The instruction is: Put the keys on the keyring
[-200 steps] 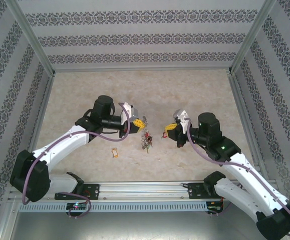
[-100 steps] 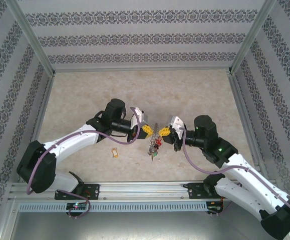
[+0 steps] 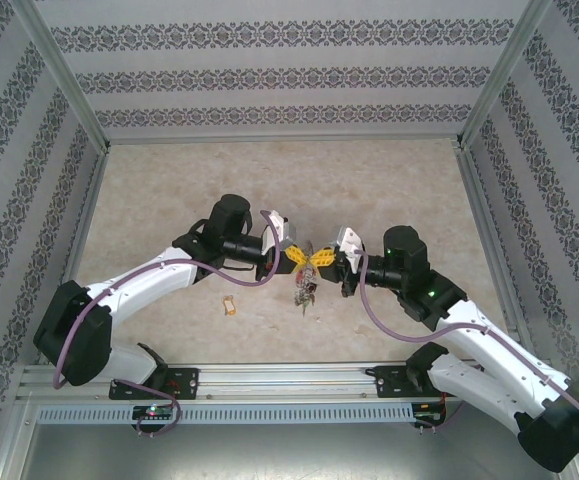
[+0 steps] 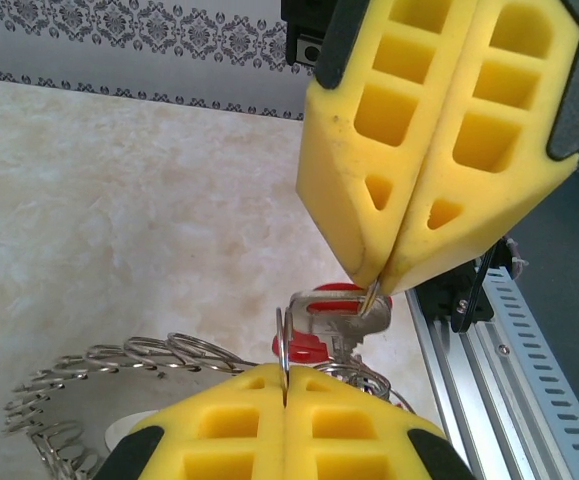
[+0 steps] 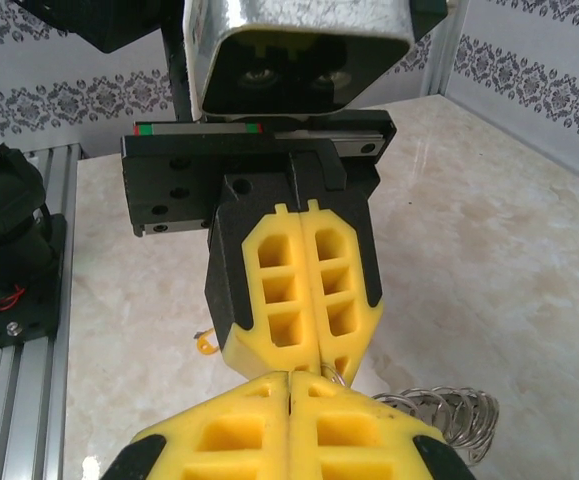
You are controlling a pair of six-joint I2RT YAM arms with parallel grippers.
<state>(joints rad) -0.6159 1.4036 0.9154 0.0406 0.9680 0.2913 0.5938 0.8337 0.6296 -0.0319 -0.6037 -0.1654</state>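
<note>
My left gripper (image 3: 297, 258) pinches the keyring (image 3: 305, 289); my right gripper (image 3: 322, 257) pinches the red-tagged key (image 4: 337, 310), tips meeting. The tan-tagged key (image 3: 230, 306) lies on the table (image 3: 169, 200).

Yellow-padded left gripper (image 3: 297, 258) and right gripper (image 3: 322, 258) closed tip-to-tip above dangling silvery key-crowded keyring (image 3: 304, 290), 1 tan-tagged key (image 3: 230, 306) left of it.

The left gripper (image 3: 297, 258) and right gripper (image 3: 321, 258) meet tip to tip, with the keyring (image 3: 305, 290) and red-tagged key (image 4: 339, 318) filling the gap. The table (image 3: 269, 180) beyond them is open. A tan-tagged key (image 3: 230, 306) lies near the left arm (image 3: 159, 275).
</note>
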